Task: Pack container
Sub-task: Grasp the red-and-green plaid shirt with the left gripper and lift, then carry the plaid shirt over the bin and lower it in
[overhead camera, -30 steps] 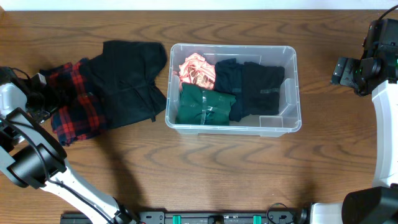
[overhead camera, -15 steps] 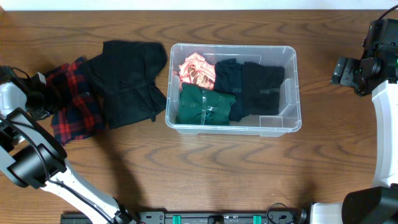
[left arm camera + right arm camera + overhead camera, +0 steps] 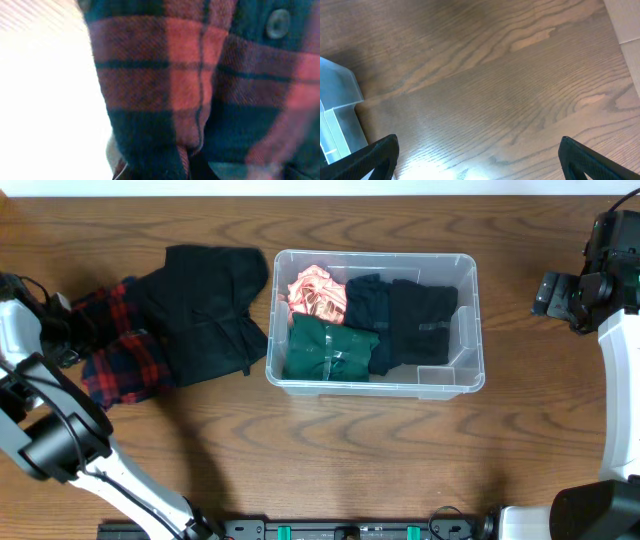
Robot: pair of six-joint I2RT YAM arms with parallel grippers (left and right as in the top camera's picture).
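Note:
The container (image 3: pixel 375 386) is a clear bin at the table's centre. It holds a pink cloth (image 3: pixel 314 292), a green garment (image 3: pixel 330 350) and dark navy clothes (image 3: pixel 408 320). Left of it lie a black garment (image 3: pixel 205 310) and a red plaid shirt (image 3: pixel 125 358). My left gripper (image 3: pixel 68 330) is shut on the plaid shirt's left edge. In the left wrist view the plaid shirt (image 3: pixel 200 75) fills the right two thirds of the frame and hides the fingers. My right gripper (image 3: pixel 553 295) hangs open over bare wood to the right of the bin. The right wrist view shows the right gripper (image 3: pixel 480 160) empty, with the bin's corner (image 3: pixel 337 115) at the left.
The black garment overlaps the plaid shirt's right side and nearly touches the bin's left wall. The table's back edge runs along the top of the overhead view. Bare wood lies in front of the bin and to its right.
My left gripper has shut on the plaid shirt's edge and shifted slightly up. The shirt's left part has bunched toward it. The right arm has not moved.

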